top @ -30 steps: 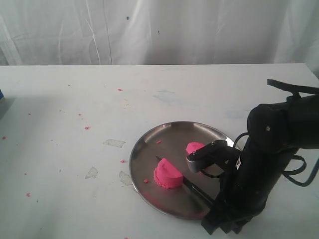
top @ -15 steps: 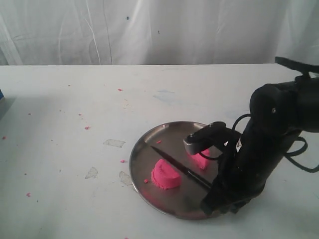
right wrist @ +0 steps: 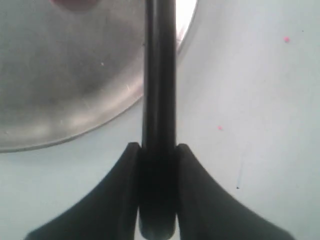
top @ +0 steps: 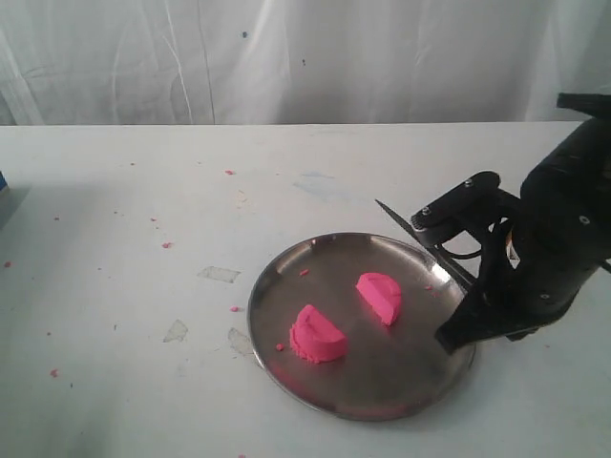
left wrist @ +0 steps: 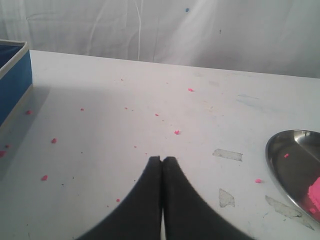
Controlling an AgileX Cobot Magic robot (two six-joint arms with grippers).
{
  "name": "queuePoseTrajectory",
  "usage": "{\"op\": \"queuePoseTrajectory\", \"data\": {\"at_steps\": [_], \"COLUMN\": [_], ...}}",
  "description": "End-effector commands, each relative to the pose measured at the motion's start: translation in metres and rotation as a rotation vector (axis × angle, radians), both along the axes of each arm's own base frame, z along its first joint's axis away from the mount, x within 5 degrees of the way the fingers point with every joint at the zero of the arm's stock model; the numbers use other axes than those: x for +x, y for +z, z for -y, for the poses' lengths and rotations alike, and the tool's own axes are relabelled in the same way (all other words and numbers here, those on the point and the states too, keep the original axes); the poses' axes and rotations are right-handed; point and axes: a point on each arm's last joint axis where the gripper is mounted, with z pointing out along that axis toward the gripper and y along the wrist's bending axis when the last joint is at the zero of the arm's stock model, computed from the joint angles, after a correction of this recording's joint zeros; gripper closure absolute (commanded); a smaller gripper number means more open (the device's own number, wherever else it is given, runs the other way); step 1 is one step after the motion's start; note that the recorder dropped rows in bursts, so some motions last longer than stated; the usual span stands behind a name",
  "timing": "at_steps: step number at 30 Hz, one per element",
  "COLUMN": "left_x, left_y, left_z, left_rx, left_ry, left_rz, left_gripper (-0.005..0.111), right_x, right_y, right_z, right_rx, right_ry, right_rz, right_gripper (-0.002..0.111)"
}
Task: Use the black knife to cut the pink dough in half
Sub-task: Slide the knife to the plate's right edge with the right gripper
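The pink dough lies in two half-round pieces on the steel plate (top: 272, 286): one half (top: 318, 335) near the front left, the other half (top: 380, 296) nearer the middle. Above the plate's right rim my right gripper (top: 473, 298) is shut on the black knife (top: 420, 239), whose blade is raised off the plate and points up and to the left. The right wrist view shows the knife (right wrist: 159, 75) clamped in that gripper (right wrist: 159, 146) over the plate (right wrist: 75, 75). My left gripper (left wrist: 162, 159) is shut on nothing above bare table, left of the plate (left wrist: 292, 157). It is out of the exterior view.
Tiny pink crumbs (top: 167, 245) and bits of clear tape (top: 219, 274) are scattered over the white table. A blue box (left wrist: 12, 80) stands at the far left. A white curtain hangs behind the table.
The knife has come up from between the two dough halves and swung right and back, to above the plate's right rim. The right arm moved the same way. The halves stayed put.
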Motion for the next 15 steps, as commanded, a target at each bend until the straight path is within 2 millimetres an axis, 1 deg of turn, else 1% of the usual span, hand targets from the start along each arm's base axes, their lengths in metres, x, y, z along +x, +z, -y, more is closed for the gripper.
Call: {"op": "queuePoseTrajectory", "data": {"at_steps": [1,8,15], "left_x": [0.000,0.000,0.000], "left_y": [-0.001,-0.001,-0.001], "left_z": [0.001,0.001,0.001], "left_rx": [-0.027,-0.027,-0.027], "left_ry": [-0.008,-0.008,-0.008], "left_rz": [-0.001,-0.001,-0.001], "left_gripper": [0.107,0.107,0.107], "right_x": [0.002,0.008,0.009], "right_y": [-0.011,-0.030,-0.034], "right_z": [0.004,-0.001,-0.002], "right_rx": [-0.023,-0.042,-0.033], "right_ry": [-0.019,0.017,0.021], "right_rz": [-0.031,-0.082,-0.068], "right_gripper": [0.108,0.108,0.108]}}
